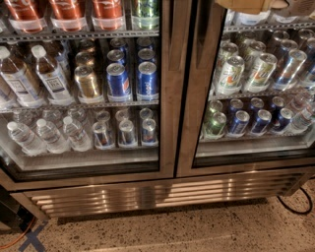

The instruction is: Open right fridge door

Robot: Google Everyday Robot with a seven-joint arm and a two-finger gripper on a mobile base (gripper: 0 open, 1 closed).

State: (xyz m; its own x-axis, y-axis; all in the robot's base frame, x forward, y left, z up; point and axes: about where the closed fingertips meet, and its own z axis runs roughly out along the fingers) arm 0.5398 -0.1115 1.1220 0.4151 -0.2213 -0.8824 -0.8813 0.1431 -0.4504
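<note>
I see only a tan sliver of what I take to be the gripper (248,5), cut off by the top edge of the view on the right side. I cannot tell how far open it is or whether it has hold of anything.

The right door (253,98) lies directly below and behind it, filling the right half of the fridge. The door's steel stile runs down just left of the gripper. The door looks shut, its frame in line with the left door (83,88) where the two meet at the centre.

Through the right pane I see cans (246,71) on two shelves. A steel grille (147,194) runs under both doors, and a black cable (295,206) lies on the floor (172,231) at lower right.
</note>
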